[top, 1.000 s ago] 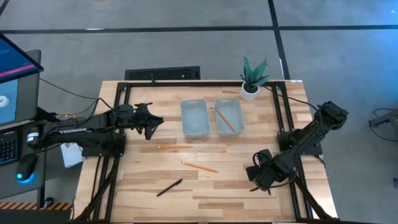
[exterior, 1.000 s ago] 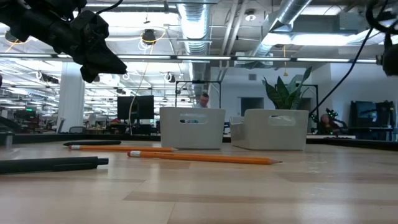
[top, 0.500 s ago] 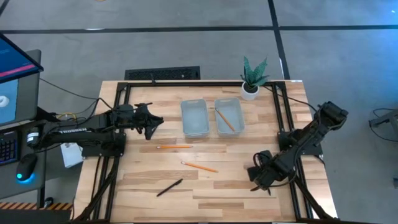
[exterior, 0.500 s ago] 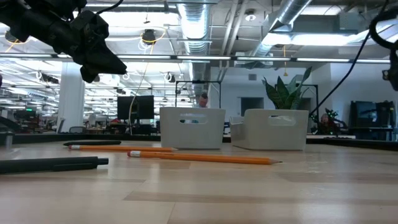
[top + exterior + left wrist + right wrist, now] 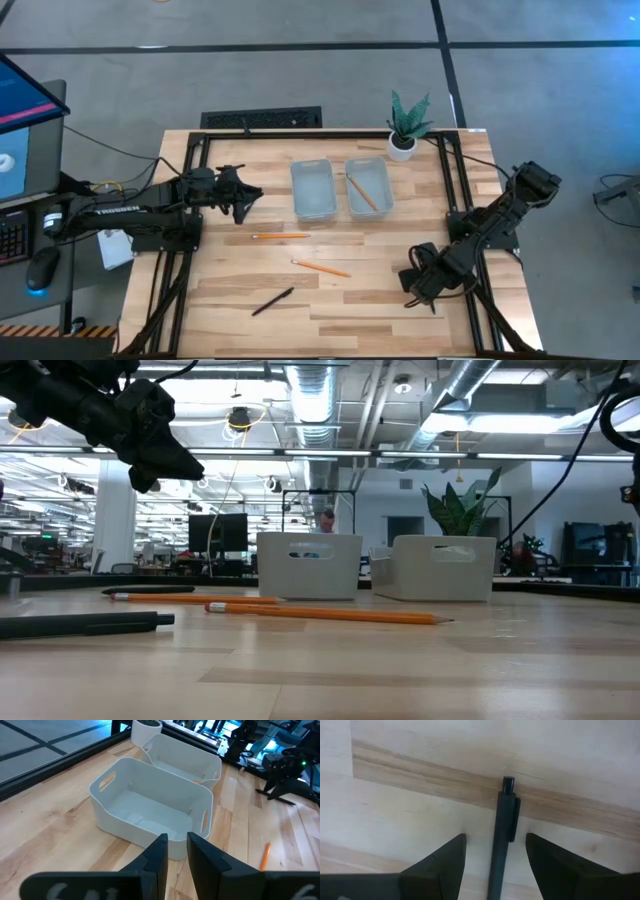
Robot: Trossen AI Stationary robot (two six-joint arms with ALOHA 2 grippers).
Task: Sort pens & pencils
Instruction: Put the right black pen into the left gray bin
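My right gripper (image 5: pixel 410 295) is low at the table's near right and open. Its fingers stand on either side of a black pen (image 5: pixel 502 835) that lies flat on the wood, without touching it. A second black pen (image 5: pixel 272 301) lies near the front edge. Two orange pencils (image 5: pixel 280 236) (image 5: pixel 320 267) lie mid-table. A third pencil (image 5: pixel 362 193) lies in the right tray (image 5: pixel 385 185). My left gripper (image 5: pixel 248 203) hangs slightly open and empty above the table, left of the left tray (image 5: pixel 296 190). A third pen lies below my left gripper.
The two pale trays stand side by side at the table's far middle. A small potted plant (image 5: pixel 405 125) stands at the far right corner behind them. Bare wood lies between the pencils and my right gripper.
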